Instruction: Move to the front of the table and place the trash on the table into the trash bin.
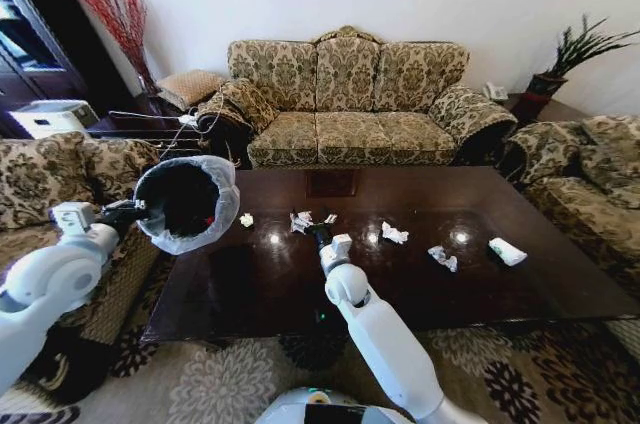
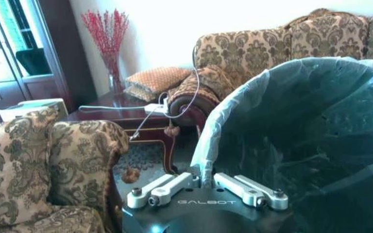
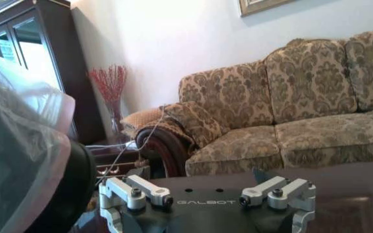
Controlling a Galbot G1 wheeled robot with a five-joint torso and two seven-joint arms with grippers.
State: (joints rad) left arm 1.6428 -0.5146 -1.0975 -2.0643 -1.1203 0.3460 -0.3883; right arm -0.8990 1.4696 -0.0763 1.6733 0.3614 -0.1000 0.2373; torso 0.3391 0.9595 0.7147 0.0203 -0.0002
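Left gripper [image 2: 206,187] clamped on the rim of the trash bin [image 1: 187,201], held tilted in the air at the left end of the surface [image 1: 400,274]. Right gripper [image 1: 318,234] low over the surface by a crumpled wad [image 1: 301,220], jaws spread wide. Farther right on the surface: more trash wads [image 1: 394,234], a silvery wrapper [image 1: 443,257], a white packet [image 1: 507,251].

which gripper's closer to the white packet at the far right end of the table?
Right. The right gripper sits over the table middle, with paper wads between it and the white packet. The left gripper is off the table's left end, clamping the trash bin rim.
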